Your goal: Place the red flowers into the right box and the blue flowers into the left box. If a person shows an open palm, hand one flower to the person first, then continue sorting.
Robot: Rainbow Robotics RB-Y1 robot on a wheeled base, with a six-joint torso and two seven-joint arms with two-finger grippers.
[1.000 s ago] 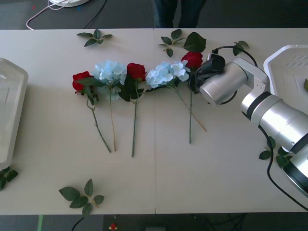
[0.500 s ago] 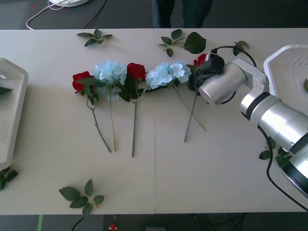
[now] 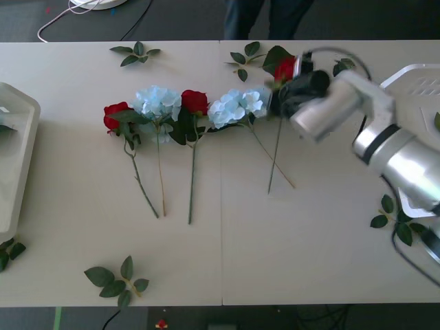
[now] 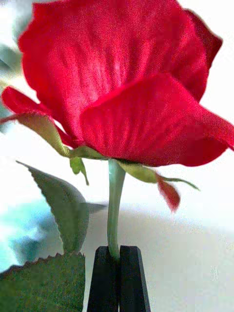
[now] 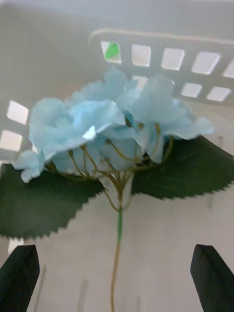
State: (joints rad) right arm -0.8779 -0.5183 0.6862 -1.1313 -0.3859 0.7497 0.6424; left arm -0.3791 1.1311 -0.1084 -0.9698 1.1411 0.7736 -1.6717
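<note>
The right end effector was clamped on a red rose stem, head at its 12 o'clock. The left end effector stood wide, a blue flower lying at 12 o'clock inside the left box.

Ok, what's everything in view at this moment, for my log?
red roses: three, red; two lying in the row on the table, one held at the row's right end.
blue flowers: three, pale blue; two in the row, one lying in a perforated tray under the left wrist camera.
left box: one, off-white; table's left edge.
right box: one, white; table's right edge.
leaf sprigs: several, green; scattered around the table.
person: dark-trousered legs beyond the far edge.
right gripper: black, shut on a rose stem.
left gripper: black, open above the blue flower in the tray.
</note>
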